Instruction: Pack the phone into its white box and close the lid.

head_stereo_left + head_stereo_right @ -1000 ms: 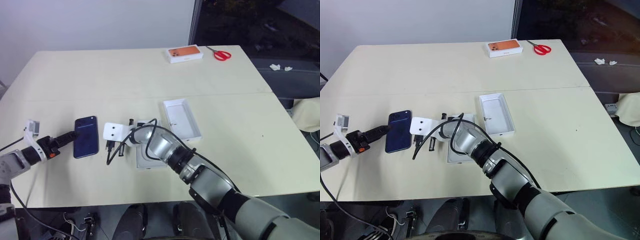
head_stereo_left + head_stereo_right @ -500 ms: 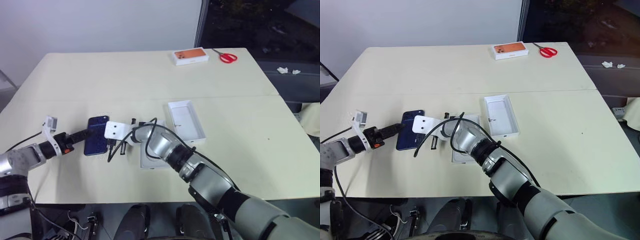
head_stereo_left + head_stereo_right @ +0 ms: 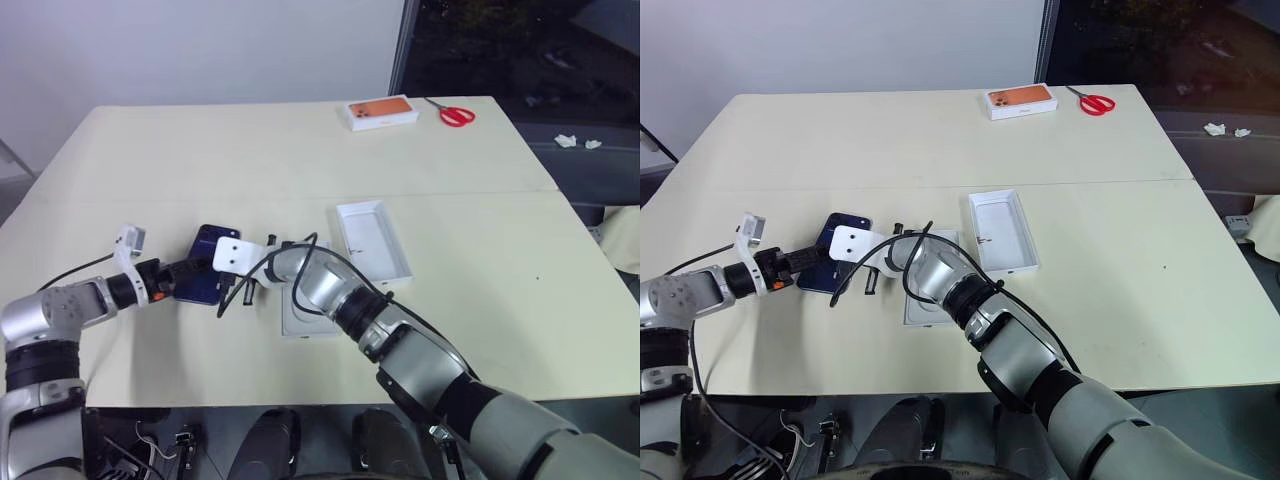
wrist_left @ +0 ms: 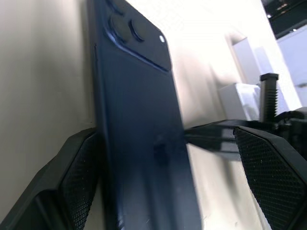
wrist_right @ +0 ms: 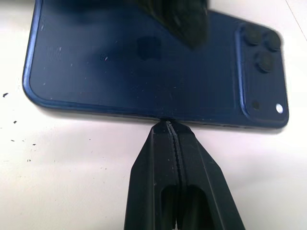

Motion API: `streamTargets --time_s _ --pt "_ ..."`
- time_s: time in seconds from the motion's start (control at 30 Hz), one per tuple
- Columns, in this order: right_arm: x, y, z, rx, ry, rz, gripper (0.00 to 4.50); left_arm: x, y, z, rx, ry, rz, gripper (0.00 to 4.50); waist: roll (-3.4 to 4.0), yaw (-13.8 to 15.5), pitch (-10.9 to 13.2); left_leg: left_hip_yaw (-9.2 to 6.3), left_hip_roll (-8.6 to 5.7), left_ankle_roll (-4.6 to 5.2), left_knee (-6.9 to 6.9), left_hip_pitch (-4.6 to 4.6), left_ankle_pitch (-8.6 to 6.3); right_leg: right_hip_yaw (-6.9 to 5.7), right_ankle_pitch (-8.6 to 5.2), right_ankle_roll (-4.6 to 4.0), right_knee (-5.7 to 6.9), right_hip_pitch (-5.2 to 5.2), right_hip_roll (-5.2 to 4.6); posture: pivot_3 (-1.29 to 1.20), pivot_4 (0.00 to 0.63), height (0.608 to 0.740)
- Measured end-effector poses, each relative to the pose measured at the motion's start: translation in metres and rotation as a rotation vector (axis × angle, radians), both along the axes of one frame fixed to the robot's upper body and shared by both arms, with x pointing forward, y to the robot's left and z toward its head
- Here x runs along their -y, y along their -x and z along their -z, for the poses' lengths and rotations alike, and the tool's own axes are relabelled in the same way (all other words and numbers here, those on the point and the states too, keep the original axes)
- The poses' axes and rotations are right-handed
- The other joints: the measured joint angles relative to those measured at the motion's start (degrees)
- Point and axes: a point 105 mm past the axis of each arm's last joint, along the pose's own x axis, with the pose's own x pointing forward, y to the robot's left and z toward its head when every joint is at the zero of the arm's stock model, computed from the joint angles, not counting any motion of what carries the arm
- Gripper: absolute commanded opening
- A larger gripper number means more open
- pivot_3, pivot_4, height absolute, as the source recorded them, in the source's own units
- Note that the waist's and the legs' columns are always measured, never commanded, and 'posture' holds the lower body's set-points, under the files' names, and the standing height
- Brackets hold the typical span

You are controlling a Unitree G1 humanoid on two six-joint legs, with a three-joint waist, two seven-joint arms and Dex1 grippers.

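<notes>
Left gripper (image 3: 183, 275) reaches in low from the table's left edge with its 2 fingers spread wide, 1 on each side of the phone (image 3: 207, 277); whether either pad presses is not clear. That phone lies back up on the table (image 3: 250, 150), camera cluster at its far end. Against its right long edge sits the right gripper (image 5: 168, 125), fingers pressed together, tip touching the edge like a stop. To do this step well, the left fingers should probably close squarely across the phone's width while the right tip braces it, so the glossy body cannot skid. Further right lies the white box (image 3: 305, 315), partly under the right forearm, then the lid (image 3: 373, 240) inside up. Both arms slope gently downward, converging on the phone.
</notes>
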Motion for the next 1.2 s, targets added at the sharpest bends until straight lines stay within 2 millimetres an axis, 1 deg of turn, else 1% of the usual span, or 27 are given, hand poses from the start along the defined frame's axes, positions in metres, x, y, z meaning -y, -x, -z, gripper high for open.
streamTargets --time_s 0.1,0.27,0.37,0.43,0.47,0.5,0.8,0.83,0.87,0.9,0.93,0.97,1.07,1.2 --pt "0.000 0.000 0.000 0.003 0.001 0.001 0.03 0.003 0.002 0.002 -0.001 0.011 0.008 4.44 0.02 -0.17 -0.02 0.00 0.01 -0.01 -0.01 0.01 0.00 0.01 0.00 0.00 0.00 -0.01 0.01 0.00 0.150 0.740" --pt "0.000 -0.001 0.001 0.014 0.002 -0.001 0.03 0.000 0.004 0.004 -0.011 0.024 0.000 4.44 0.02 -0.30 -0.03 0.00 0.01 0.01 -0.02 0.02 -0.01 0.02 0.00 0.00 -0.01 -0.01 0.01 0.00 0.150 0.740" --pt "0.000 -0.001 0.000 0.017 0.000 -0.005 0.00 -0.005 0.006 0.006 -0.021 0.039 -0.018 3.57 0.02 -0.57 -0.03 0.00 0.03 0.01 -0.03 0.02 -0.01 0.03 0.00 0.00 -0.01 -0.03 0.02 0.00 0.150 0.740" --pt "0.000 -0.001 0.000 0.018 0.000 -0.006 0.00 -0.008 0.007 0.010 -0.036 0.047 -0.035 2.68 0.01 -0.78 -0.04 0.01 0.06 0.01 -0.05 0.02 -0.01 0.04 0.00 0.00 -0.01 -0.05 0.04 0.00 0.150 0.740" --pt "0.000 -0.001 0.000 0.018 0.000 -0.006 0.00 -0.009 0.008 0.012 -0.044 0.048 -0.038 2.11 0.01 -0.85 -0.04 0.01 0.06 0.01 -0.07 0.02 -0.01 0.04 0.00 0.00 -0.01 -0.06 0.04 0.00 0.150 0.740" --pt "0.000 -0.001 0.000 0.018 0.000 -0.007 0.00 -0.010 0.010 0.015 -0.052 0.051 -0.043 1.66 0.01 -1.00 -0.04 0.01 0.06 0.00 -0.08 0.02 0.00 0.04 0.00 0.00 -0.01 -0.06 0.04 0.00 0.150 0.740" --pt "0.000 -0.001 0.000 0.030 0.008 -0.014 0.00 -0.011 0.016 0.020 -0.067 0.096 -0.049 1.66 0.00 -1.45 -0.05 0.00 0.06 0.02 -0.11 0.02 -0.01 0.04 0.00 0.00 -0.03 -0.06 0.03 0.00 0.150 0.740" --pt "0.000 -0.001 0.000 0.031 0.009 -0.014 0.00 -0.011 0.016 0.020 -0.071 0.097 -0.050 1.11 0.01 -1.51 -0.05 0.00 0.06 0.02 -0.11 0.02 -0.01 0.04 0.00 0.00 -0.03 -0.06 0.03 0.00 0.150 0.740" --pt "0.000 -0.001 0.000 0.034 0.012 -0.015 0.00 -0.011 0.018 0.022 -0.083 0.103 -0.050 0.77 0.01 -1.59 -0.05 0.00 0.06 0.02 -0.12 0.02 -0.01 0.05 0.00 0.00 -0.03 -0.06 0.03 0.00 0.150 0.740" --pt "0.001 -0.001 0.000 0.036 0.014 -0.014 0.00 -0.007 0.018 0.019 -0.074 0.147 -0.033 0.38 -0.01 -1.58 -0.06 0.00 0.06 0.01 -0.13 0.02 -0.01 0.03 0.00 0.00 -0.02 -0.05 0.03 0.00 0.150 0.740" --pt "0.001 -0.002 0.001 0.037 0.017 -0.012 0.00 -0.004 0.019 0.016 -0.069 0.174 -0.019 0.12 -0.01 -1.57 -0.11 -0.01 0.06 0.01 -0.13 0.07 -0.01 0.03 0.00 0.00 -0.03 -0.01 0.03 0.00 0.150 0.740" --pt "0.002 -0.002 0.001 0.039 0.021 -0.010 0.00 -0.002 0.020 0.013 -0.062 0.184 -0.007 0.01 0.03 -1.61 -0.16 0.00 0.06 0.02 -0.18 0.22 -0.02 0.05 0.00 -0.01 -0.05 0.11 0.02 0.00 0.150 0.740" --pt "0.002 -0.002 0.001 0.039 0.024 -0.012 0.00 -0.004 0.021 0.015 -0.066 0.189 -0.014 0.01 0.00 -1.79 -0.18 0.04 0.06 -0.02 -0.66 0.81 0.01 0.10 -0.04 -0.06 -0.22 0.53 0.01 0.00 0.150 0.740" --pt "0.003 -0.002 0.000 0.031 0.012 -0.019 0.00 -0.006 0.023 0.016 -0.069 0.218 -0.025 0.01 -0.01 -1.81 -0.19 0.04 0.07 -0.07 -0.84 0.83 0.04 0.10 -0.10 -0.16 -0.23 0.46 0.01 0.00 0.150 0.740"
